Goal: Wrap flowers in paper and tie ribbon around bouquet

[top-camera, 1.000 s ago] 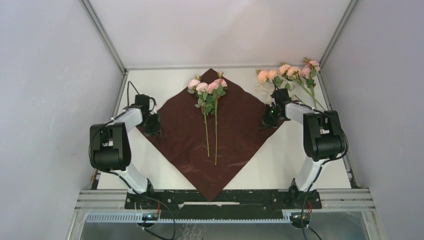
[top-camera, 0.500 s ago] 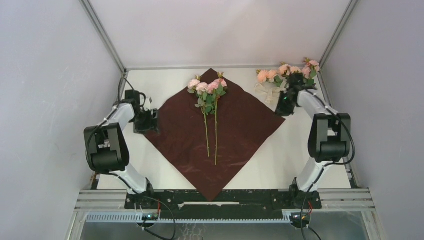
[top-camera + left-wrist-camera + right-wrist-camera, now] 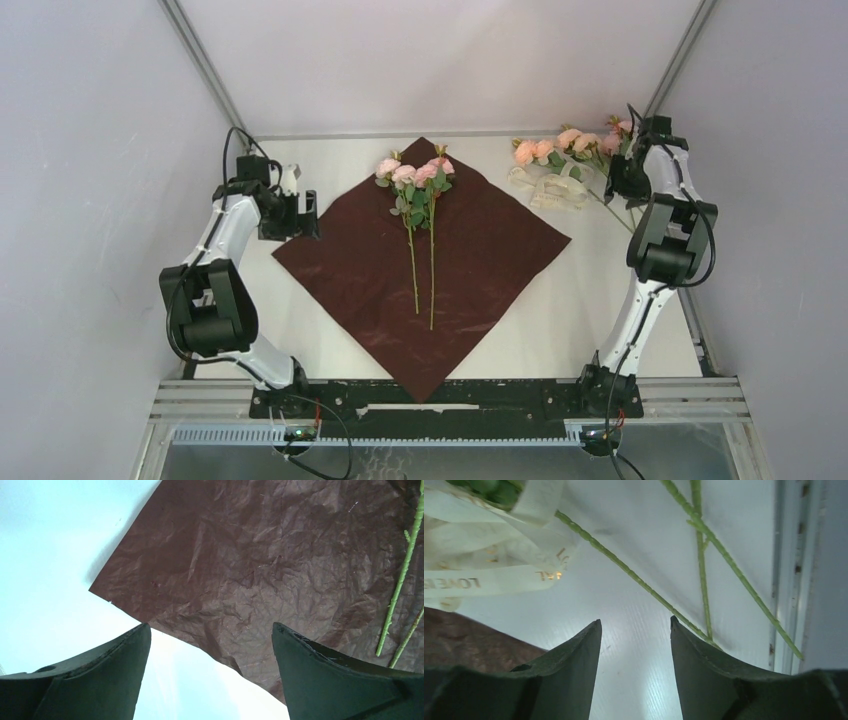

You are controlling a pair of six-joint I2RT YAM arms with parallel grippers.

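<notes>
Both sets of jaws open and empty, flowers lying on the flat paper.

From above, the red paper (image 3: 470, 270) lies flat as a diamond on the counter (image 3: 590, 300). The flowers (image 3: 415, 180) rest on its far half, and loose roses (image 3: 570, 143) and the ribbon (image 3: 548, 188) lie far right. The left jaws hang by the paper's left edge. The right jaws are hard to make out here and seem to sit over the loose roses. Left wrist: the left jaws stand wide apart, gripping nothing, above the paper's edge, with two stems (image 3: 400, 580) to the right. Right wrist: the right jaws are parted and empty over bare counter, with ribbon to the left and stems crossing ahead.
</notes>
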